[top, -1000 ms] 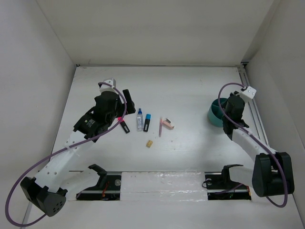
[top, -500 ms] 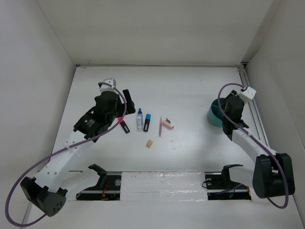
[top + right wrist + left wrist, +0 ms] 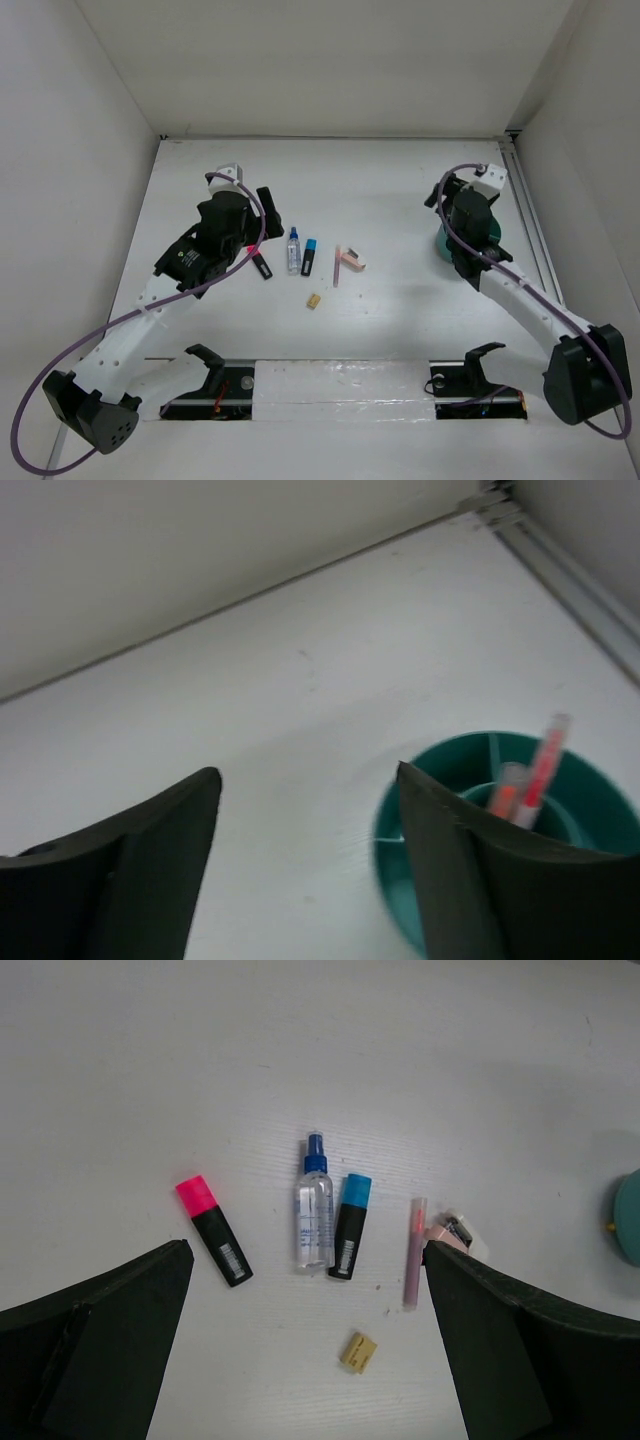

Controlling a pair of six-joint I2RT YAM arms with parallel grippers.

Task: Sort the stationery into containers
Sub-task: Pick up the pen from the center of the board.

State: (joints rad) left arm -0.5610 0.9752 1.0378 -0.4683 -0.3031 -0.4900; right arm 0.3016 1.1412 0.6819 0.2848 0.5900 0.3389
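Observation:
My left gripper (image 3: 268, 213) hangs open and empty above the stationery. Under it lie a pink-capped marker (image 3: 214, 1230), a clear blue-capped bottle (image 3: 315, 1215), a blue-capped marker (image 3: 350, 1226), a salmon pencil (image 3: 413, 1252), a pink block (image 3: 445, 1232) and a tan piece (image 3: 358, 1351). The teal cup (image 3: 500, 748) stands at the right with two salmon pencils (image 3: 543, 765) upright in one compartment. My right gripper (image 3: 307, 773) is open and empty, just left of the cup. In the top view the right arm hides most of the cup (image 3: 441, 246).
A metal rail (image 3: 528, 215) runs along the table's right edge to the right of the cup. White walls enclose the table on the left, back and right. The left gripper (image 3: 305, 1260) frames the row of items between its fingers.
The right wrist has swung from above the cup toward its left and far side, and its jaws have spread apart. The left arm and the items on the table have not moved.

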